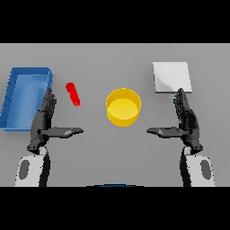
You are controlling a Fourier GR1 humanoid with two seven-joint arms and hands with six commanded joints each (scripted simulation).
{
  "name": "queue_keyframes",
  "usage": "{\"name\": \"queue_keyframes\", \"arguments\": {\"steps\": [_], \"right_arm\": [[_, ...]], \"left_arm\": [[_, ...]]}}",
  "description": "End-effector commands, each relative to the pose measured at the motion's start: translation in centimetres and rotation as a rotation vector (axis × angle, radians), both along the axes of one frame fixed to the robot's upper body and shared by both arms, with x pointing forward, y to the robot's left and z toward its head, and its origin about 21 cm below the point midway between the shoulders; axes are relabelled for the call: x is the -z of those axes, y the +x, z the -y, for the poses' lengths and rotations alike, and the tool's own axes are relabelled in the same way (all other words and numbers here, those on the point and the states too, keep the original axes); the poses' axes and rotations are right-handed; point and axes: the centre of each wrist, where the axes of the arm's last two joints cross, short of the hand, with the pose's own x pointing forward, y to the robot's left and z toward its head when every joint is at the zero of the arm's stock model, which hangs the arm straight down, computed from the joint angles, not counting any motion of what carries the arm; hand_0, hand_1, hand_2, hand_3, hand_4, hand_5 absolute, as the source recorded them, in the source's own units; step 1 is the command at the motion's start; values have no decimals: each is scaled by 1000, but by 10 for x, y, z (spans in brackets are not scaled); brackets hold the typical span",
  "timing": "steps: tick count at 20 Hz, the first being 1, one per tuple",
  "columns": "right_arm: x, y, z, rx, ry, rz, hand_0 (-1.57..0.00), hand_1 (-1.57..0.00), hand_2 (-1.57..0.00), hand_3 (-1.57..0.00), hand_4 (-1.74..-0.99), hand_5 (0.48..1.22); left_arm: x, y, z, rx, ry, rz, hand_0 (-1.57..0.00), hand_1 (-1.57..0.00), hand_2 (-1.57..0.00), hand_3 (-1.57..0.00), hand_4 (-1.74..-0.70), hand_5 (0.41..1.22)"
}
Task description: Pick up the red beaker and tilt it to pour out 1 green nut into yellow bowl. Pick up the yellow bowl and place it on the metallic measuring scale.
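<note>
The red beaker (pixel 73 94) stands upright on the table, left of centre. A yellow bowl (pixel 123 107) stands upright in the middle; I see nothing inside it. At the back right sits the metallic measuring scale (pixel 172 77), a flat silver square. My left hand (pixel 43 120) hovers open just left of and below the beaker, fingers straight and thumb pointing toward the bowl. My right hand (pixel 187 120) is open too, right of the bowl and just in front of the scale. No green nut shows.
A blue tray (pixel 11 96) with raised walls lies at the far left, close behind my left hand.
</note>
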Motion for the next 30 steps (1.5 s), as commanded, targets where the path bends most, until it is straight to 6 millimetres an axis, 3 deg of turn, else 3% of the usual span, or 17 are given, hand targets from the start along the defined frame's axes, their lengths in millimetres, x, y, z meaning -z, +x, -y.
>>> {"name": "queue_keyframes", "arguments": {"steps": [1,6,8,10,16,21,26,30], "right_arm": [[0,-1,0,1,1,1,1,1,1,1,-1167,599],[1,-5,-2,1,2,5,1,1,1,1,-1167,599],[-1,-21,-2,-3,-245,114,1,1,1,1,-1163,595],[-3,-29,-9,-6,-318,124,1,1,1,1,-1160,591],[-9,-36,-9,-12,-316,123,1,1,1,1,-1199,603],[-9,-37,-6,-32,-307,124,1,1,1,1,-1246,627],[-10,-34,-7,-40,-278,142,1,1,1,1,-1280,634],[-9,-32,-4,-32,-296,132,1,1,1,1,-1268,635]], "left_arm": [[0,0,-2,-2,0,1,1,1,1,1,-1151,599],[-1,-7,-12,-2,-2,18,1,1,1,1,-1151,599],[-5,-20,-21,38,102,27,1,1,1,1,-1156,599],[-13,-25,-22,61,143,23,1,1,1,1,-1161,599],[-12,-26,-15,82,195,-6,1,1,1,1,-1159,602],[1,11,1,114,221,-27,1,1,1,1,-1219,622],[10,36,0,112,251,-16,1,1,1,1,-1248,650],[16,57,7,116,256,-24,1,1,1,1,-1271,677]]}}
